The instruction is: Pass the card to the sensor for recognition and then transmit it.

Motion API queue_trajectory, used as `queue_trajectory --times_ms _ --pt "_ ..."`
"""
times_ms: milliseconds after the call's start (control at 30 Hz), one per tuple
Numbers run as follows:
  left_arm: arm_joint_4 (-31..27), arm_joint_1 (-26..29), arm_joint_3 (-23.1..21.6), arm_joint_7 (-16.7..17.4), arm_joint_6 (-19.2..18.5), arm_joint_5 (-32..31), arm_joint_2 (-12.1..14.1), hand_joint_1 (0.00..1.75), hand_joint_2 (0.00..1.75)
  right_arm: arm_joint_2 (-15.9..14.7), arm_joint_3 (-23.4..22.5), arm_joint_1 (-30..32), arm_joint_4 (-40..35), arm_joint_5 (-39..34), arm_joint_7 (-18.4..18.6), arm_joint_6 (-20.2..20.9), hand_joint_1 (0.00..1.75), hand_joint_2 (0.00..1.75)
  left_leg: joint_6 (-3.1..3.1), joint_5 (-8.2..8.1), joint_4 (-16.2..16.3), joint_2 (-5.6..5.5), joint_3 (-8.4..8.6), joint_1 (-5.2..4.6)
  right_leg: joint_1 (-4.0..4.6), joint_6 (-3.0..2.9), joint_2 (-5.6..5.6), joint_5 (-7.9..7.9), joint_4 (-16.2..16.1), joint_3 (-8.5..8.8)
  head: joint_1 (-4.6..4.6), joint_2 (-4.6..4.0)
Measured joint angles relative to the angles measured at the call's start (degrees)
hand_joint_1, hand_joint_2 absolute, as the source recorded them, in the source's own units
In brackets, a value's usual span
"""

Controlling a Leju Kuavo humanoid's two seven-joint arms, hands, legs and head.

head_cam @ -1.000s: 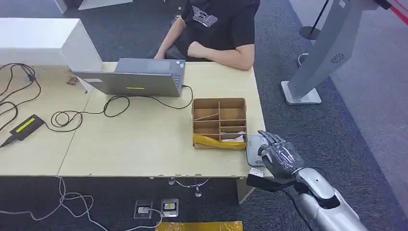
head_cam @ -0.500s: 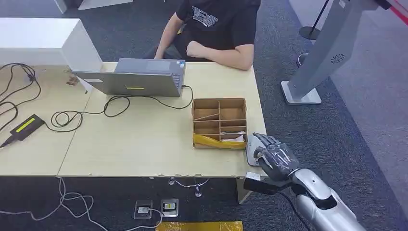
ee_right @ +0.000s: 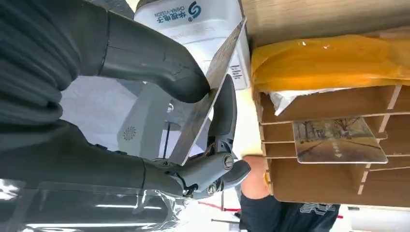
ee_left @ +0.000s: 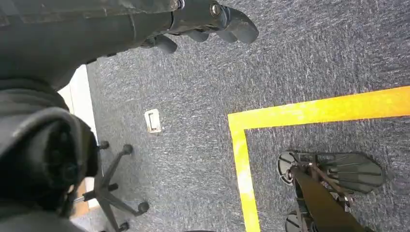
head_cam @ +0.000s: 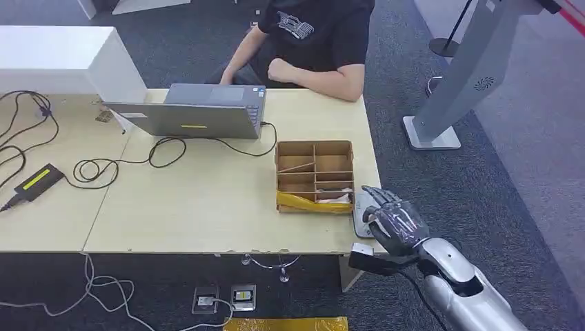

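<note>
The card (ee_right: 208, 99) is the thing to watch, and it is held in the right hand (head_cam: 394, 224).

In the head view, the right hand is seen at the near right corner of the table (head_cam: 207, 207), over a flat grey reader (head_cam: 360, 210) that lies just beside the cardboard box (head_cam: 314, 176). The card itself is hidden under the hand here. A person (head_cam: 310, 41) is seated at the far side, behind a laptop (head_cam: 190, 110).

In the left wrist view, the left hand (ee_left: 212, 19) is seen hanging over the grey carpet (ee_left: 300, 58) with a yellow line (ee_left: 241, 159) on it. Its fingers look curled, but whether it is open or closed cannot be told.

In the right wrist view, the card is pinched between the thick thumb (ee_right: 154, 63) and the dark fingers (ee_right: 222, 116). It is seen edge-on and tilted. The white reader (ee_right: 193, 24) with blue writing is right behind it. Another card (ee_right: 338, 140) with a tree picture lies in a slot of the box, next to a yellow bag (ee_right: 329, 60).

To do this step well, the card should be laid flat and close over the reader, and kept still for a moment. The pinch should be kept firm, so the card is not dropped. The box edge should not be bumped.
</note>
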Motion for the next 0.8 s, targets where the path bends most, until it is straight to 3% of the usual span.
queue_trajectory --times_ms 367,800 --pt "0.0 0.0 0.0 0.0 -0.2 0.0 0.0 0.00 0.00 -0.9 -0.5 -1.8 -0.1 0.5 1.7 -1.1 1.75 1.75 0.00 0.00 0.0 0.00 0.00 -0.01 -0.01 0.02 0.01 0.03 0.0 0.00 0.02 0.00" --pt "0.0 0.0 0.0 0.0 -1.1 -0.2 0.0 0.00 0.00 -4.5 -7.4 -10.1 -2.6 6.6 2.3 0.2 1.75 1.75 0.01 0.01 0.0 0.01 0.01 -0.05 -0.05 0.02 0.02 0.04 0.0 -0.01 0.00 0.00"
